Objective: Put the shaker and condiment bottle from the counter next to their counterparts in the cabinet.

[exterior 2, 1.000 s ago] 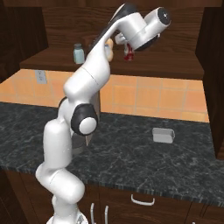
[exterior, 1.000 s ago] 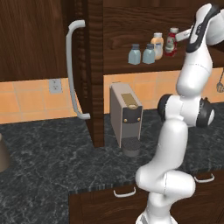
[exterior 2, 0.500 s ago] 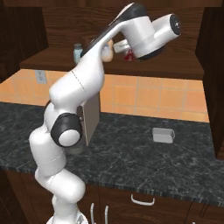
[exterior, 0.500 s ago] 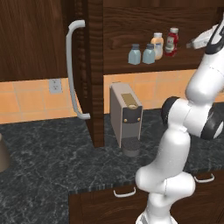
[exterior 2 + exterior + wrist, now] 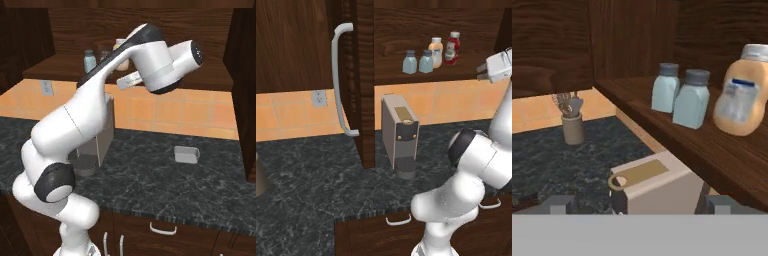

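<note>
On the shelf of the open cabinet (image 5: 406, 77) two pale blue-grey shakers (image 5: 409, 62) (image 5: 426, 61) stand side by side. Right of them are the tan-orange bottle (image 5: 436, 52) and the red condiment bottle (image 5: 452, 48), both upright. My gripper (image 5: 481, 74) hangs open and empty to the right of the shelf, clear of the bottles. In the hand view both shakers (image 5: 666, 87) (image 5: 692, 99) and the orange bottle (image 5: 742, 92) sit ahead of the gripper (image 5: 637, 205). The right base view shows one shaker (image 5: 90, 61) behind my arm.
A beige coffee machine (image 5: 401, 132) stands on the dark counter (image 5: 306, 200) below the shelf. The cabinet door with its curved grey handle (image 5: 338, 85) juts out at the left. A small grey rectangular holder stands on the counter; a utensil holder (image 5: 572, 125) stands farther off.
My hand has drawn back to the right and down from the shelf, staying open. The red bottle stands free on the shelf beside the orange one.
</note>
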Tool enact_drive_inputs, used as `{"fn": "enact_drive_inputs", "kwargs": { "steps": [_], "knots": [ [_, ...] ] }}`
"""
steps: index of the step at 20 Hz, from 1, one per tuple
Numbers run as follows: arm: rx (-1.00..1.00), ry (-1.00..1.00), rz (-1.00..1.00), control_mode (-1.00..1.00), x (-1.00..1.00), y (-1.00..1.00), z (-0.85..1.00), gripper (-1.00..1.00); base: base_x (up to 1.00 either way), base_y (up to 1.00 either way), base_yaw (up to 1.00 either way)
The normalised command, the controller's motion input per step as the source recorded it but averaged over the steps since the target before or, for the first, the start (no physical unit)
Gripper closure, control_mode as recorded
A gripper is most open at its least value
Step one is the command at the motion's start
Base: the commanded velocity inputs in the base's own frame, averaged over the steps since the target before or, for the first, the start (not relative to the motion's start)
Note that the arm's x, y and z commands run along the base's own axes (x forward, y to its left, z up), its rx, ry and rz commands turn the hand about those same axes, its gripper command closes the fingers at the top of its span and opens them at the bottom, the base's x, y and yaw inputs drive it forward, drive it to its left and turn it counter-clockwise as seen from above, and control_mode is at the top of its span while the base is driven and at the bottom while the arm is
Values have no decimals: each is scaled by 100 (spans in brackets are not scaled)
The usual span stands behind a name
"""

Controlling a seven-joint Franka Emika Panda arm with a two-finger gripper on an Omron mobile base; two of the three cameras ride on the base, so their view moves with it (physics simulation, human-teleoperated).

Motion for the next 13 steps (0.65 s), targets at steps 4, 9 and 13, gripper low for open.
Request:
{"fn": "enact_drive_inputs", "kwargs": {
  "steps": [4, 9, 13],
  "knots": [
    [-6, -11, 6, -100, -100, 49, -35, -100, 0, 0, 0],
    [-1, -2, 5, -100, -100, 41, -56, -100, 0, 0, 0],
    [6, -6, 9, -100, -100, 22, -100, -100, 0, 0, 0]
  ]
}}
